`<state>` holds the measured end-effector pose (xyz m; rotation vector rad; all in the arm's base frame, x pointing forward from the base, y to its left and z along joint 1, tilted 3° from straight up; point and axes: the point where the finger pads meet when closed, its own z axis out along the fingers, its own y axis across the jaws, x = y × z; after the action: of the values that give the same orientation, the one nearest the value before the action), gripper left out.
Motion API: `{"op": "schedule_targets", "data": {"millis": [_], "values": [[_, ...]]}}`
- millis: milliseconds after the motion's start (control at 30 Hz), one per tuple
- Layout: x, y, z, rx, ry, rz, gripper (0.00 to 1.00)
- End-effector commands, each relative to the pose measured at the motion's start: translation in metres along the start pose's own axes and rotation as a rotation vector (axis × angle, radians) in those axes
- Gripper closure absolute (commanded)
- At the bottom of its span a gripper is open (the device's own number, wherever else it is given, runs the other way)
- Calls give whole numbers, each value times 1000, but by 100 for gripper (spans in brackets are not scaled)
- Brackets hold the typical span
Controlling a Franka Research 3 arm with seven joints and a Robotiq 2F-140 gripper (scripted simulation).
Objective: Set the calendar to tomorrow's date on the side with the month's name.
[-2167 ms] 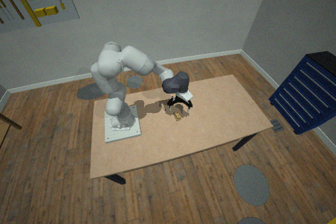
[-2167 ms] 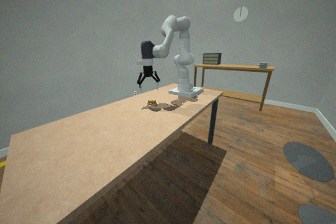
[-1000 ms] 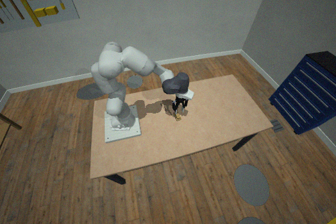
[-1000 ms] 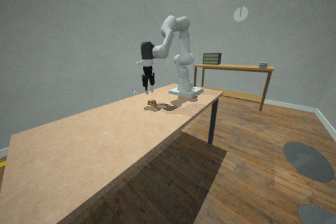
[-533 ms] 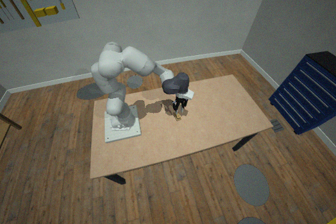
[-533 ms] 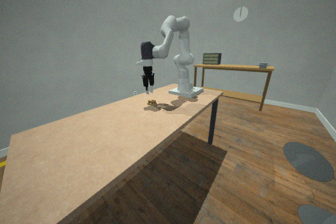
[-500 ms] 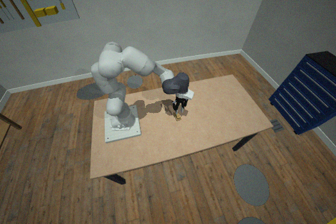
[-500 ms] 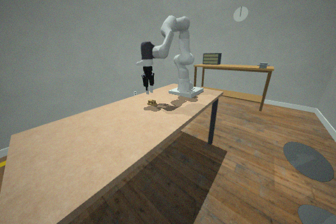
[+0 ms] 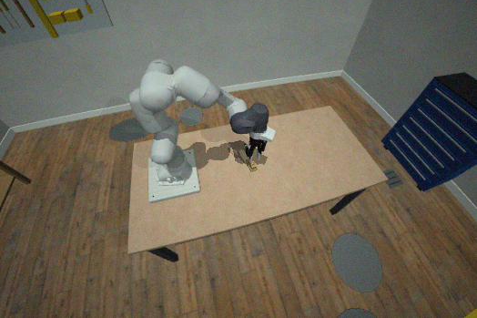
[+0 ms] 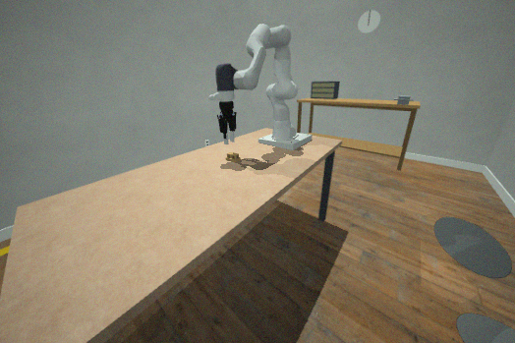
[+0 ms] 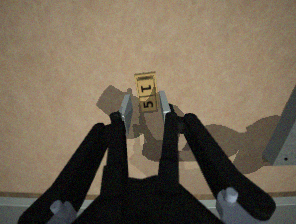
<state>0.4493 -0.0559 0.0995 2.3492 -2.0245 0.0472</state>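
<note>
Claw (image 9: 253, 159) (image 10: 229, 142) (image 11: 145, 100), part-spread, empty, above small calendar (image 9: 252, 167) (image 10: 232, 156) (image 11: 146, 92); cubes probably light, rigid, best gripped by opposite sides.

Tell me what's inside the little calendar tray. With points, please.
In the tray (image 9: 254, 169) (image 10: 238, 158) (image 11: 145, 74), the wrist view shows two cubes side by side, a 1 (image 11: 145, 88) and a 5 (image 11: 148, 104) on their upward faces. The cubes cover the floor beneath them, and their undersides can't be seen.

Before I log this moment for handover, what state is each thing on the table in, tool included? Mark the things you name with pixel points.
Tool (image 9: 253, 159) (image 10: 229, 142) (image 11: 145, 100): partly open, gripping nothing, above the table.
Calendar (image 9: 252, 167) (image 10: 233, 156) (image 11: 146, 92): on the table, digits 1 and 5 facing up.
Arm (image 9: 197, 87) (image 10: 282, 61): bent, reaching over the table.
</note>
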Motion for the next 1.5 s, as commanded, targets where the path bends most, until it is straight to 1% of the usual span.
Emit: {"op": "schedule_targets", "data": {"millis": [0,533,1033,1100,1467], "values": [[-1,0,2,0,-3,-3,71],[-1,0,13,0,-4,-3,71],[-1,0,36,0,-4,-3,71],[-1,0,36,0,-4,-3,71],[-1,0,49,0,-4,-3,71]]}}
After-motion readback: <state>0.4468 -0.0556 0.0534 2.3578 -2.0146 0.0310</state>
